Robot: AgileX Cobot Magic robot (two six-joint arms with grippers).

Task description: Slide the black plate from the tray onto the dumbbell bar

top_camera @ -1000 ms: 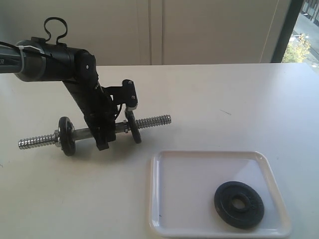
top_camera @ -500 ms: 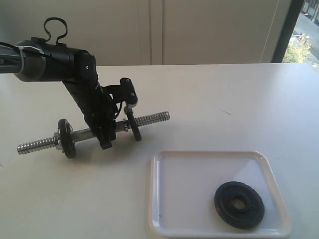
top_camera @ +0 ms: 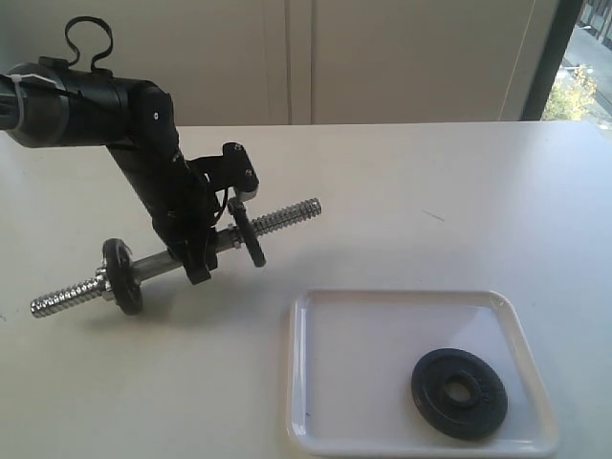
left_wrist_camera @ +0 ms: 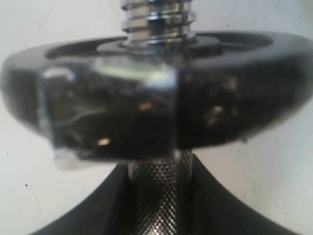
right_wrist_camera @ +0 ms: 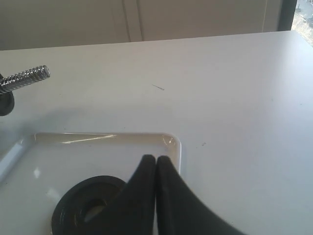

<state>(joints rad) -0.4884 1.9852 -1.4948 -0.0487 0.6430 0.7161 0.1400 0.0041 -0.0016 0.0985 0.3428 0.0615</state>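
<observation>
- Left claw (top_camera: 198,257): clamped on the dumbbell bar (top_camera: 287,215) at its middle, between two discs (top_camera: 122,277).
- Right claw (right_wrist_camera: 156,169): fully closed, empty, over the tray (right_wrist_camera: 172,143) near the black plate (right_wrist_camera: 73,203).

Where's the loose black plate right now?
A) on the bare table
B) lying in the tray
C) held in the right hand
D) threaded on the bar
B: the black plate lies flat inside the tray, and the right hand is shut with nothing in it.
</observation>
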